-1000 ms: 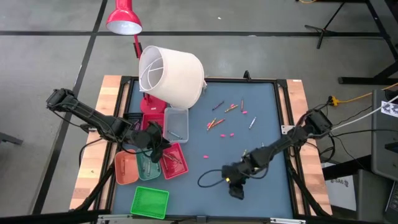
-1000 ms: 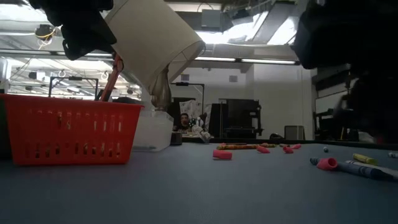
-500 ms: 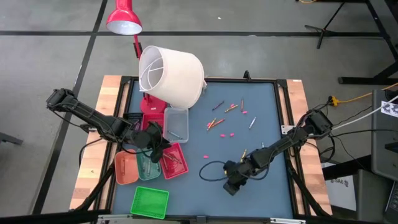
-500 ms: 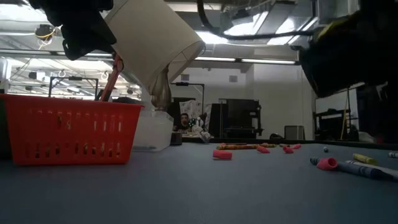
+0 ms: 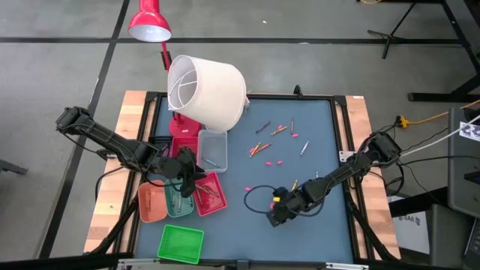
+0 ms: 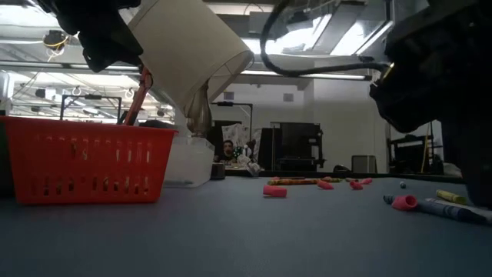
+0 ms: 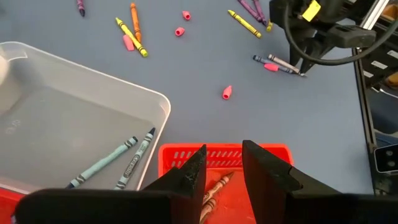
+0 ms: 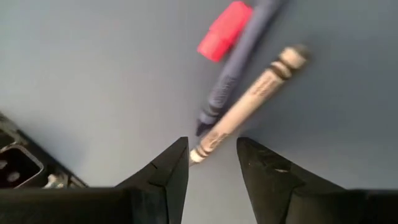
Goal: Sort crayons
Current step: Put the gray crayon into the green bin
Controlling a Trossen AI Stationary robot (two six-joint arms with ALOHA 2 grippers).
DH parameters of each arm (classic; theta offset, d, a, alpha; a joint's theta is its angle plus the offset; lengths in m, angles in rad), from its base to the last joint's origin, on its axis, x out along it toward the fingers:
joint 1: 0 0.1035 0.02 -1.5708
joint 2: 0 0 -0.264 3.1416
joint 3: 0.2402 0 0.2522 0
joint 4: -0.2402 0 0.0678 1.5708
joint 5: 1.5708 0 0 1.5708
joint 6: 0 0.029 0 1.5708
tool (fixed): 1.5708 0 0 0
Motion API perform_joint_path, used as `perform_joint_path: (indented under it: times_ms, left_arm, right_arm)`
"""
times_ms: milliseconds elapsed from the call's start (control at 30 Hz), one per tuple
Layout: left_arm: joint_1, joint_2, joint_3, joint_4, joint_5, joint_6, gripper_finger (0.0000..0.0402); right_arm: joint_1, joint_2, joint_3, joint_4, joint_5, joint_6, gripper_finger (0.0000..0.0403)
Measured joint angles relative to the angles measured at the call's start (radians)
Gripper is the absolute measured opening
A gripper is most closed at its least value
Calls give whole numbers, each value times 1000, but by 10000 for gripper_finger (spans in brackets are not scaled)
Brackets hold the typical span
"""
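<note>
Since a second ago the right gripper [image 5: 276, 217] has shifted a little toward the red tray [image 5: 209, 193] and up the surface [image 5: 315, 142], its cable loop following; the left arm has not changed

Right wrist view: jaws open, holding nothing, pointed down at two crayons lying side by side and touching, a beige one [image 8: 249, 104] and a dark blue one [image 8: 236, 62], with a pink stub [image 8: 222, 31] against the blue one. The near tip of the beige crayon sits just ahead of the gap between the fingers [image 8: 163, 174], and its long axis runs diagonally away from the jaws, not across them. Judgement: wrist rotation or a short advance is needed before closing, or the blue neighbour gets caught too

Right arm is clearly the nearer one to this pair. It reaches in low from the right edge, stretched out, wrist pitched down

Left gripper [image 7: 222, 168] hovers over the red tray, jaws open and empty; tan-brown crayons lie in that tray, grey ones in the clear tray [image 7: 163, 102] beside it

Remaining loose crayons [image 5: 271, 135] lie scattered beyond the clear tray, toward the far right of the surface
</note>
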Motion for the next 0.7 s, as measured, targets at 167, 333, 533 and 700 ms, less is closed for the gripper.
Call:
perform_joint_path:
  times_ms: [167, 333, 533, 700]
  left_arm:
    - [0, 0, 0, 0, 0, 2, 89]
    - [0, 0, 0, 0, 0, 2, 89]
    - [0, 0, 0, -1, 0, 2, 89]
    - [0, 0, 0, -1, 0, 2, 89]
  right_arm:
    - [0, -2, 2, -44, 6, 29, 145]
    - [0, -2, 3, -77, 15, 56, 145]
    - [0, -3, 3, -119, 26, 114, 145]
    - [2, -3, 2, -119, 64, 142, 145]
